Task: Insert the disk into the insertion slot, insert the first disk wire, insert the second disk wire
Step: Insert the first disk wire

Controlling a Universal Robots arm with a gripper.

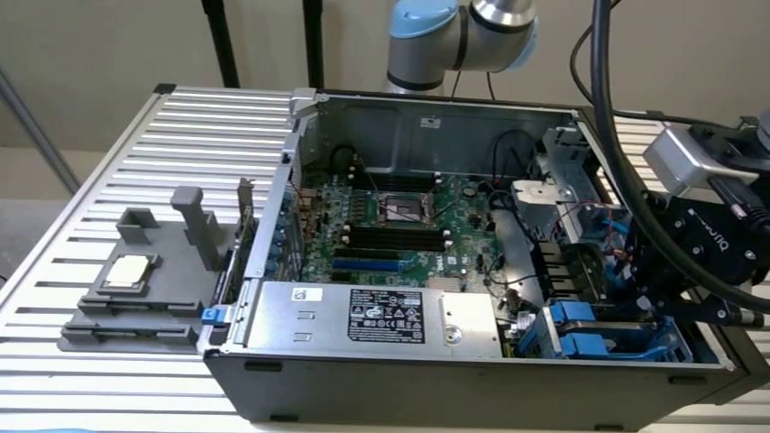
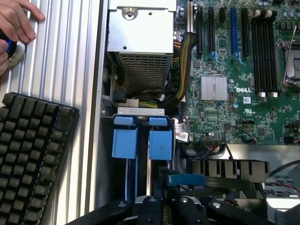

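Note:
The insertion slot (image 2: 140, 111) is a grey sheet-metal bay at the case's edge, with two blue plastic tabs (image 2: 140, 143) standing side by side in it; the same tabs (image 1: 575, 323) show at the exterior view's lower right. The disk's grey body is hidden, and I cannot tell whether it sits behind those tabs. My black gripper (image 2: 154, 205) hangs shut right over the bay, just short of the tabs. A flat blue wire plug (image 2: 185, 179) lies close beside its fingers; whether they touch it is unclear. In the exterior view the gripper (image 1: 644, 293) dips into the case's right side.
A silver power-supply box (image 1: 373, 316) fills the case's front, with the green motherboard (image 2: 243, 70) beyond it. A person's hand (image 2: 16, 21) rests on the slatted table (image 2: 61, 56) next to a black keyboard (image 2: 33, 154). A grey fixture (image 1: 132, 289) stands at the exterior view's left.

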